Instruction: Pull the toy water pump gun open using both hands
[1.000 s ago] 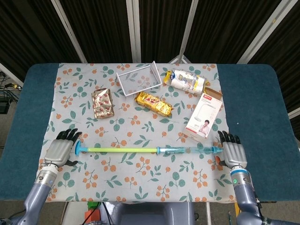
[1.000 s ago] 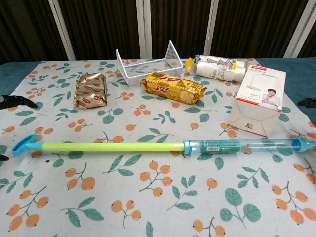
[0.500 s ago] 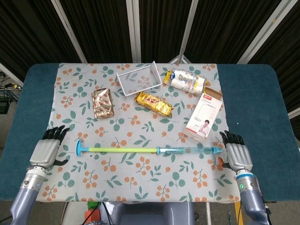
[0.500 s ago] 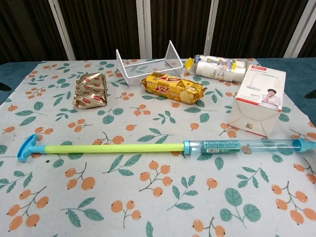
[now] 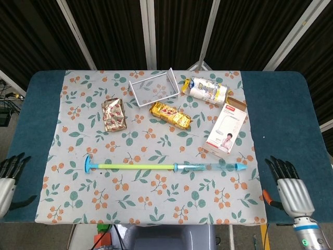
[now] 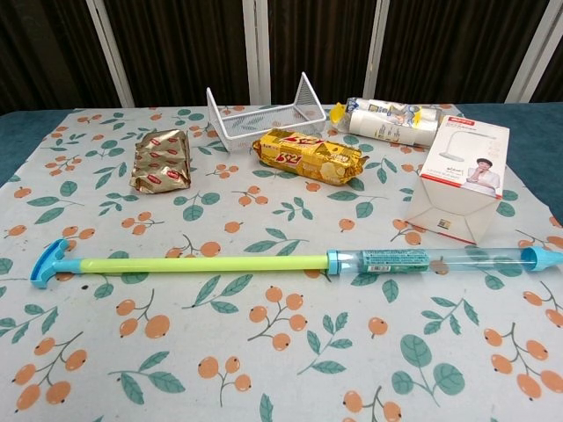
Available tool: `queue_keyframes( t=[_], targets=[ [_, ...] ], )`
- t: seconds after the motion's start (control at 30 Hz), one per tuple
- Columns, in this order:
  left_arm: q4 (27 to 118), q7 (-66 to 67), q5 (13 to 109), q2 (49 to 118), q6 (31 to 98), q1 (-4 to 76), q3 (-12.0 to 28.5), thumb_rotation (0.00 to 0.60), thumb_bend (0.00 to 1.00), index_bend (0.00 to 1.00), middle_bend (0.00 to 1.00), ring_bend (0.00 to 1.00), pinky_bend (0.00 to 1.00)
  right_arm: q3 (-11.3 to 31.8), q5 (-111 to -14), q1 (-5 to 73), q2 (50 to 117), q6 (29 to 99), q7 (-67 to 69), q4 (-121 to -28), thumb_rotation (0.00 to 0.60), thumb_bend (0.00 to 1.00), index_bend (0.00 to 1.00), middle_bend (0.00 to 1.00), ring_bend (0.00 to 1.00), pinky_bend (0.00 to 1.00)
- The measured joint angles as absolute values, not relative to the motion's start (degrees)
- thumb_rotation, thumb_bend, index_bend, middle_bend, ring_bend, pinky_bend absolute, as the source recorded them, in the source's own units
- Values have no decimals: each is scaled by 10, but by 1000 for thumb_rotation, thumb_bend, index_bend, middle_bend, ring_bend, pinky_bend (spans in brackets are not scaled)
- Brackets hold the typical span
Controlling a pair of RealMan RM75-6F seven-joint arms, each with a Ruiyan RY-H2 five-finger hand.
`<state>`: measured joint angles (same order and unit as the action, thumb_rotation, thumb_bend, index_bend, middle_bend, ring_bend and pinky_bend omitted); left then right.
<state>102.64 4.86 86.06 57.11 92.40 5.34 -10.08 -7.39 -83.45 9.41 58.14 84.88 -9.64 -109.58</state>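
The toy water pump gun [image 5: 166, 166] [image 6: 290, 261] lies flat across the near part of the floral cloth, pulled out long. Its yellow-green rod [image 6: 202, 262] ends in a blue handle [image 6: 46, 262] on the left, and its clear blue barrel [image 6: 440, 258] points right. My left hand [image 5: 7, 179] is at the far left edge of the head view, off the table, fingers apart and holding nothing. My right hand [image 5: 289, 187] is at the lower right, beyond the cloth, fingers spread and empty. Neither hand touches the toy. The chest view shows no hand.
Behind the toy stand a white lamp box [image 5: 227, 126], a yellow biscuit pack [image 5: 170, 115], a gold foil packet [image 5: 114, 114], a white wire rack [image 5: 154, 86] and a roll pack [image 5: 208, 89]. The blue table [image 5: 283, 109] borders the cloth on both sides.
Both hands have let go of the toy's ends and drawn back outward and toward the near edge. The toy lies still, extended, its handle tipped slightly.
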Motion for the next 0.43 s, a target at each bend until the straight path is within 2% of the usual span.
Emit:
queue_keyframes(
  t=[0.2,0.43],
  targets=[
    [975,4,893,564,1000,5,-103,600,164,79,3,0,58,-89,-910,34,587,944,-31,-1007,600,373,0,0,0,0],
    [936,-57,907,557,1018,-32,-108,600,162,66,0,0,58,-82,-936,1,604,964,12,-963,600,374,0,0,0,0]
  ],
)
